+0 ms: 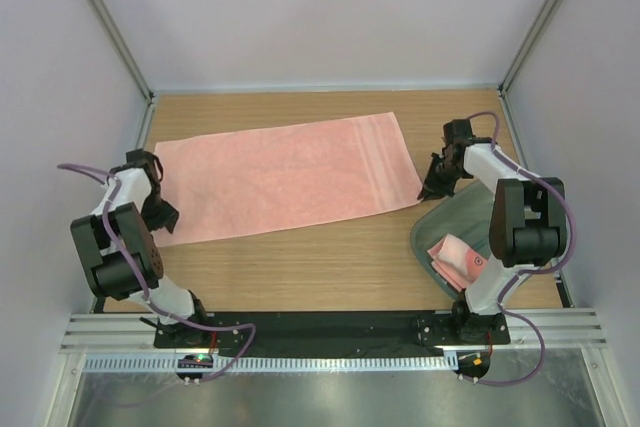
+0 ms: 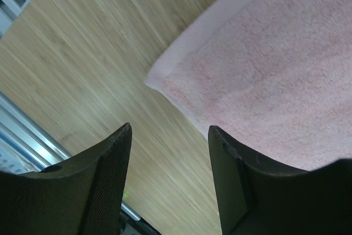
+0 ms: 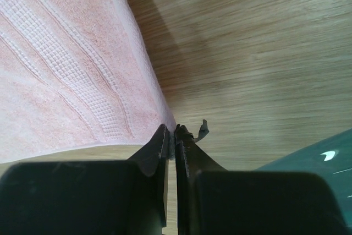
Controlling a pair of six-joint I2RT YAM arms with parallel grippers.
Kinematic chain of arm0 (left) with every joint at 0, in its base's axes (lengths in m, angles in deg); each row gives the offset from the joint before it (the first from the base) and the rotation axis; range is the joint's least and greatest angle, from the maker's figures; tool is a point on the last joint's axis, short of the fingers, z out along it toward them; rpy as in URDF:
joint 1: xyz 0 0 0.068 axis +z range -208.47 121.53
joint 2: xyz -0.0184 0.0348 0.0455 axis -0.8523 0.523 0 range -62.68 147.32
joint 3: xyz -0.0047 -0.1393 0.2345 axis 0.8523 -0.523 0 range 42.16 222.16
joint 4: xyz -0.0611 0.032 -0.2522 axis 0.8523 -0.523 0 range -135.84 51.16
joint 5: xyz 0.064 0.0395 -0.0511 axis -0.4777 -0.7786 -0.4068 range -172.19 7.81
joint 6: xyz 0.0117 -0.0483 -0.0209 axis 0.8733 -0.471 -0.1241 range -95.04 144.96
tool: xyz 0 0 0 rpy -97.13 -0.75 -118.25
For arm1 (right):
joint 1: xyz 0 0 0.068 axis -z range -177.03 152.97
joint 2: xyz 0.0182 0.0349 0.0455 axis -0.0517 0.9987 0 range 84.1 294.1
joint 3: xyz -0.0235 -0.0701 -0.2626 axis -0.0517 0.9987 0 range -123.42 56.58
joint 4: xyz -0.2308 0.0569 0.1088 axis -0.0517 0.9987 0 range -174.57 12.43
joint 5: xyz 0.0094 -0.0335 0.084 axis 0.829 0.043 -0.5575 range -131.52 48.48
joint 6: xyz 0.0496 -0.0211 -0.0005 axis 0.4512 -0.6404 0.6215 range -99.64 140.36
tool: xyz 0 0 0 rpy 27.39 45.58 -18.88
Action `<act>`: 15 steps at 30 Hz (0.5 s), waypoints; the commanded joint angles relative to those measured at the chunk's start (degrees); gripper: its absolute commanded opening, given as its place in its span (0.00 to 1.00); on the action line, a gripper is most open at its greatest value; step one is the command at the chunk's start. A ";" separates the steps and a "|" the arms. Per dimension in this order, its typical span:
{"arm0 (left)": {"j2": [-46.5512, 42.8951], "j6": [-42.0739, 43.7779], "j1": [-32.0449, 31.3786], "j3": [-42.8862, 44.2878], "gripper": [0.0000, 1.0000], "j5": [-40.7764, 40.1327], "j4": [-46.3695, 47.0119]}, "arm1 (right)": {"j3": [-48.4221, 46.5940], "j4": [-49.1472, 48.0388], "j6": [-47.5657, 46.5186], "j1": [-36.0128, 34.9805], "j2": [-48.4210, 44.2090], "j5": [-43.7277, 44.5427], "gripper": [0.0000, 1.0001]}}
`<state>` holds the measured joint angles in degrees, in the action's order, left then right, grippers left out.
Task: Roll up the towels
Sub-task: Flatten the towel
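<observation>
Two pink towels are in sight. The spread towel (image 1: 285, 177) lies flat and full-length across the table (image 1: 330, 267), a little skewed, with its woven band at the right end. The second towel (image 1: 455, 259) sits bunched in the tub (image 1: 448, 215) by the right arm's base, presumably parked there until its turn.

The right gripper (image 1: 436, 183) is down at the spread towel's near right corner. Its wrist view shows the jaws together (image 3: 175, 136) with the very tip of that corner between them. I read this as a pinch on the cloth, though the bite is tiny. Taking a corner makes sense, since it gives a handle on the short edge without rumpling the flat sheet.

The left gripper (image 1: 160, 209) hangs low at the opposite end, jaws apart and empty. From its own camera (image 2: 169, 130), a corner of the towel lies on the wood just ahead of the gap and is not touched. That placement looks like a set-up to straddle the hem and close, so that both ends are controlled.

Nothing is folded or rolled yet, so the task looks barely begun. Terry this limp will likely sag and drag askew if one corner is lifted alone, and so slight a pinch could slip.
</observation>
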<state>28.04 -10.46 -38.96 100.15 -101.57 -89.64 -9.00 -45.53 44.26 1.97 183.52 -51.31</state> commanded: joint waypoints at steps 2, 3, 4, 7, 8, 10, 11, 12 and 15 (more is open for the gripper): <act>0.78 0.35 3.51 1.42 0.59 -3.13 -0.44 | 0.37 -1.52 0.09 0.20 -1.68 -2.43 0.01; 0.78 0.70 4.74 1.07 0.59 -2.34 -0.17 | 0.19 -1.61 0.09 0.29 -1.68 -2.78 0.01; 0.86 1.14 5.19 0.89 0.59 -2.07 0.53 | 0.19 -1.69 0.18 0.29 -1.51 -3.31 0.01; 2.53 1.49 5.63 1.32 0.58 -1.98 0.88 | 0.02 -1.78 0.18 0.29 -1.24 -3.84 0.01; 3.32 1.49 5.72 1.42 0.57 -1.81 1.15 | -0.16 -1.69 0.27 0.20 -1.07 -4.10 0.01; 5.51 1.41 7.20 1.68 0.57 -0.93 1.76 | -0.07 -1.78 0.44 0.29 -1.07 -4.45 0.01; 6.13 1.41 8.17 1.85 0.56 -0.06 1.76 | -0.07 -1.96 0.45 0.29 -1.07 -4.46 0.01; 6.66 1.67 8.96 1.94 0.56 1.26 2.11 | 0.10 -2.04 0.36 0.29 -1.15 -4.63 0.01; 7.81 2.02 11.77 1.94 0.54 4.08 2.99 | 0.81 -2.66 0.44 0.20 -1.24 -4.63 0.01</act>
<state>35.10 -8.99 -29.89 100.94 -99.43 -88.84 -8.54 -46.71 44.31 2.02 183.50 -54.85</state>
